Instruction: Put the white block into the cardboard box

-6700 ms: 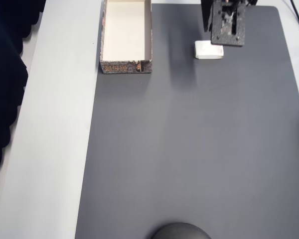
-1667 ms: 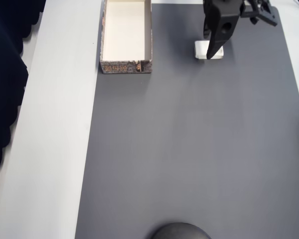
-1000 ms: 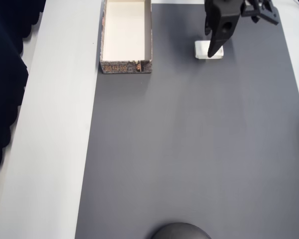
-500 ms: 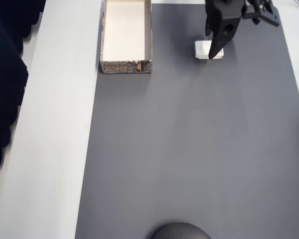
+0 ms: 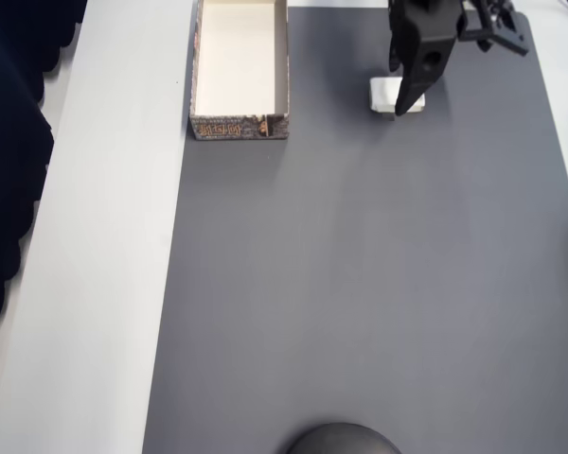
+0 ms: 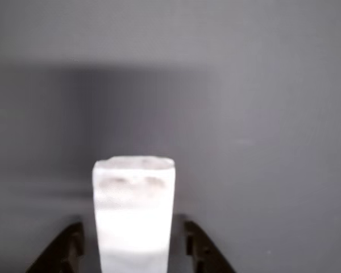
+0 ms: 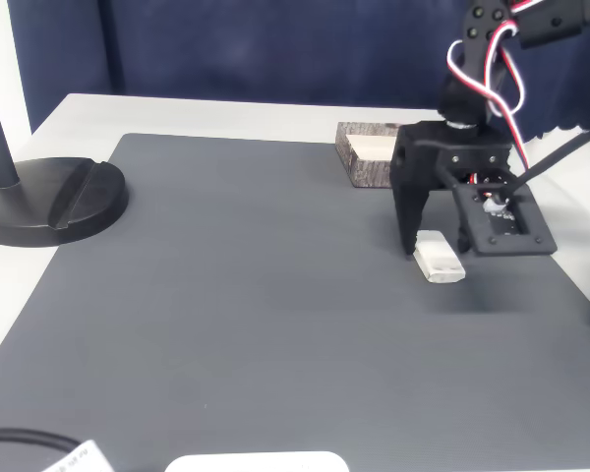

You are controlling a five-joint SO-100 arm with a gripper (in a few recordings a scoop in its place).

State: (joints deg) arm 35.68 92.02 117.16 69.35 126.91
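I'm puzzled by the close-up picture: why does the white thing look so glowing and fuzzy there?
In the wrist view the white block sits very close to the lens, overexposed and blurred, with soft edges between the dark fingers; the fixed view shows the same block sharper, with a faint shadow on the grey mat.

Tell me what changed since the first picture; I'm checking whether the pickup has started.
The end effector turned and came down around the white block, fingers open on either side of it. The block and the cardboard box stayed put on the grey mat.
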